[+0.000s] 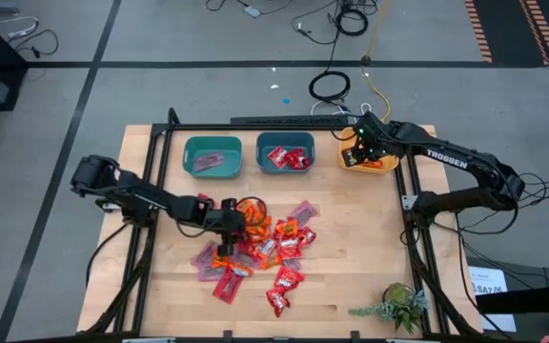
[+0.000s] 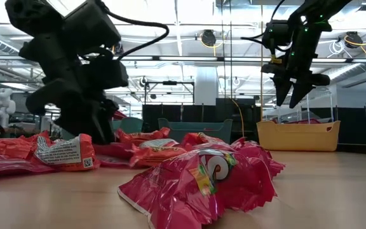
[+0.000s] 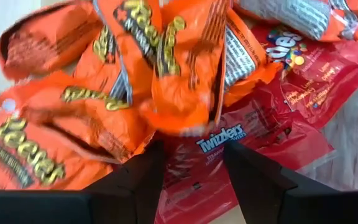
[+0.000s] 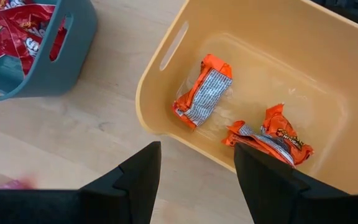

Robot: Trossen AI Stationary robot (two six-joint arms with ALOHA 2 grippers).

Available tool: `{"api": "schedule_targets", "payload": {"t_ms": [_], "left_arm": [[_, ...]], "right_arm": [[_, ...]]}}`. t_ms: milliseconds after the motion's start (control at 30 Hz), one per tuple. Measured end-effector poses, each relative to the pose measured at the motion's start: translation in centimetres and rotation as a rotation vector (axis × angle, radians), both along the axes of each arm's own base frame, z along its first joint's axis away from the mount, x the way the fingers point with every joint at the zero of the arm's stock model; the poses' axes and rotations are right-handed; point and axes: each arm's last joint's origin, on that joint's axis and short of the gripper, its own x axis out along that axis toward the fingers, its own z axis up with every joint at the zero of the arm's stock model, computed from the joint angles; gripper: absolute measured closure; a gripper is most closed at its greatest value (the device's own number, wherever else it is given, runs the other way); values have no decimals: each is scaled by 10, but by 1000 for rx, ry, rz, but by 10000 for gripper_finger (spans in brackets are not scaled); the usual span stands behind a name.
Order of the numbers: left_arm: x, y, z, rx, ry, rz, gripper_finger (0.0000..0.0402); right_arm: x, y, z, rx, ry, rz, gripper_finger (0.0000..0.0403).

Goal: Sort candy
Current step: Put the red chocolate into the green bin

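The candy (image 1: 270, 243) lies in a loose pile of red, orange and mauve packs on the wooden table. My left gripper (image 1: 225, 250) is down at the pile's left side, open. In the left wrist view my left gripper (image 3: 191, 155) frames a red Twizzlers pack (image 3: 222, 134), with orange Reese's packs (image 3: 179, 93) just beyond. My right gripper (image 1: 358, 152) hangs open and empty above the yellow bin (image 1: 389, 167). Two orange packs (image 4: 204, 90) lie on the floor of the yellow bin (image 4: 160, 81). In the low view my right gripper (image 2: 292, 98) points down. My left gripper points down with its open fingers (image 3: 148, 168) low among the pile's wrappers, over the red Twizzlers pack. Whether the fingertips touch a pack I cannot tell.
Three bins stand along the far edge. The left teal bin (image 1: 213, 172) holds mauve packs, the middle teal bin (image 1: 285, 172) red ones. A small potted plant (image 1: 398, 305) sits at the near right corner. Bare wood lies between pile and bins.
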Motion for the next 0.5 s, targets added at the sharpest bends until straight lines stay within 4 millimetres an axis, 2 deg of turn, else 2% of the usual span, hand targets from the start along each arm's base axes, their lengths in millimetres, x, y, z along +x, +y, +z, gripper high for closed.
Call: {"api": "schedule_targets", "payload": {"t_ms": [133, 333, 500], "left_arm": [[0, -2, -5, 1, 20, -3, 256], [-2, -5, 0, 1, 18, -15, 379], [-5, -7, 18, -3, 59, -27, 396]], "right_arm": [[0, 0, 0, -1, 1, 2, 206], [0, 0, 0, -1, 1, 2, 206], [0, 0, 0, -1, 0, 0, 206]]}}
